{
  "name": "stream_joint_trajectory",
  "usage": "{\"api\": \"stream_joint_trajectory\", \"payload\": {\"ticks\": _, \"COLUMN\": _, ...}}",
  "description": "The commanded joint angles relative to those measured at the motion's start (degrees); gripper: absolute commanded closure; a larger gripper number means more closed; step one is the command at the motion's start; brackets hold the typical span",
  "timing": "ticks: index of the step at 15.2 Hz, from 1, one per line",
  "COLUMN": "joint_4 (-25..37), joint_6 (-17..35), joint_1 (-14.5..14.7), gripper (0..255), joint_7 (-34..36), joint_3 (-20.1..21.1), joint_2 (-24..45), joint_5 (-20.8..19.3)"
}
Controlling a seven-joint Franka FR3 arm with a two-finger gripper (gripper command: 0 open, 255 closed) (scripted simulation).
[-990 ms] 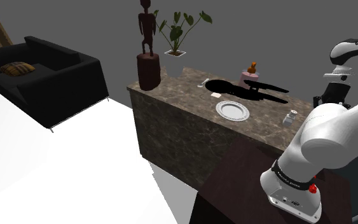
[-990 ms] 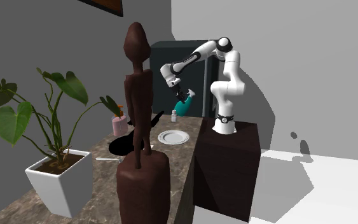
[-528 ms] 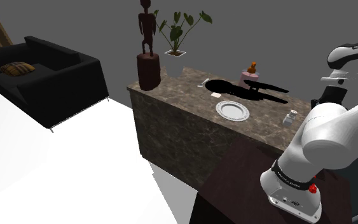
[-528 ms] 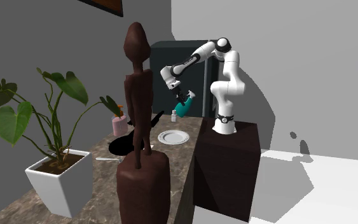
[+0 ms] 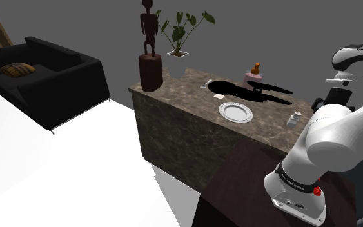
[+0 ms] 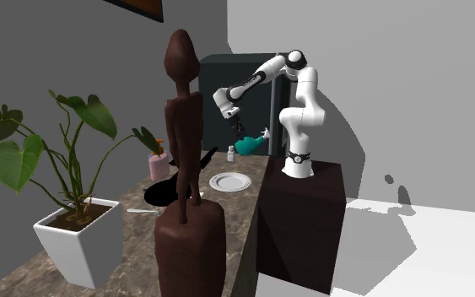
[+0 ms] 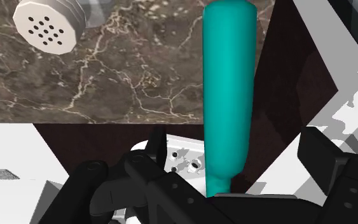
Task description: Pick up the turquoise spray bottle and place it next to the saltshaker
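**Item:** spray bottle (image 6: 247,146), turquoise body, pale head.

**Location:** at the counter (image 5: 193,97) end nearest the arm, just under the pincer (image 6: 239,127) and near the saltshaker (image 6: 230,153). In the wrist view the body runs straight out from between the fingers (image 7: 330,168), across the counter edge, with the saltshaker off to one side and not touching it.

**Pincer:** spread wide. One finger stands plainly clear of the bottle, and no clasp on it can be seen.

**Change:** half a second ago the bottle hung steeply from the pincer, base down. Now it is tipped nearly level, its head swung out toward the stand (image 5: 251,184).

**Reading:** the release appears made, and the placing step is at or near its end. Whether the bottle already rests on the counter or is toppling onto it cannot be told.

**Risk:** the round body lies by the edge and may roll off.

**Next:** likely a straight lift clear, without brushing the bottle.

**Also present:** plate (image 5: 236,111).
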Motion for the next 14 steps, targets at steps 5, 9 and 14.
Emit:
{"api": "stream_joint_trajectory", "payload": {"ticks": 5, "joint_4": 5.8, "joint_6": -4.8, "joint_1": 2.3, "gripper": 0, "joint_7": -1.0, "joint_3": 0.7, "joint_2": 0.8, "joint_5": 2.3}}
{"api": "stream_joint_trajectory", "payload": {"ticks": 9, "joint_4": 7.4, "joint_6": -6.0, "joint_1": 3.0, "gripper": 0, "joint_7": -1.2, "joint_3": 0.7, "joint_2": 1.1, "joint_5": 2.8}}
{"api": "stream_joint_trajectory", "payload": {"ticks": 14, "joint_4": 7.4, "joint_6": -6.0, "joint_1": 3.0, "gripper": 0, "joint_7": -1.2, "joint_3": 0.7, "joint_2": 1.1, "joint_5": 2.8}}
